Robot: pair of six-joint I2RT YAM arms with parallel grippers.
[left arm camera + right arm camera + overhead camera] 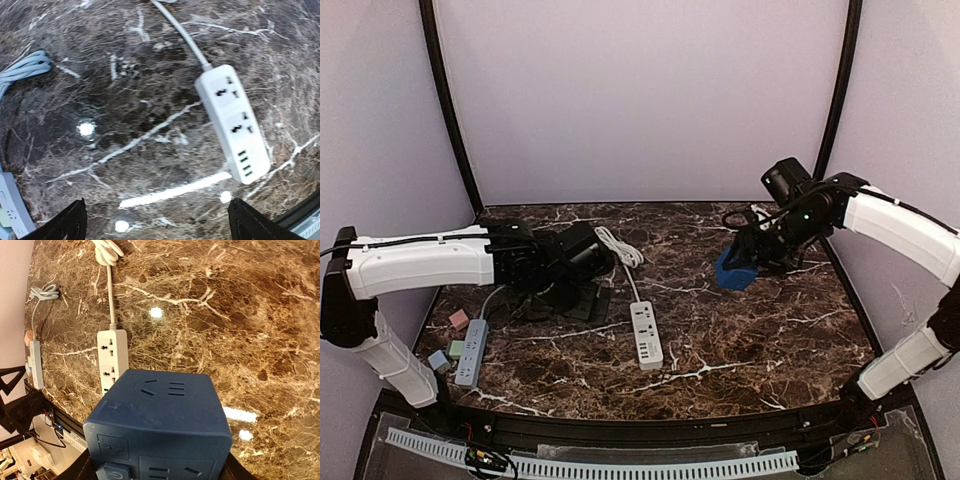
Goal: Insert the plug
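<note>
1. The table top [750, 330] is a dark brown marble-pattern surface with white veins, polished and glossy, with bright lamp reflections.
2. The white power strip [232, 122] is smooth plastic with a slight sheen. Its cable [184, 37] has a smooth white sheath.
3. The blue cube socket [160, 425] has a smooth, matt, plastic-looking casing.
4. The arm shells [420, 262] are smooth white plastic, low gloss.

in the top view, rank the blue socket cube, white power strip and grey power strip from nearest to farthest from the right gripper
1. blue socket cube: held between the fingers of the right gripper, at the right rear of the table.
2. white power strip: mid-table, to the gripper's left and nearer the arm bases.
3. grey power strip: far left side, near the front edge.
</note>
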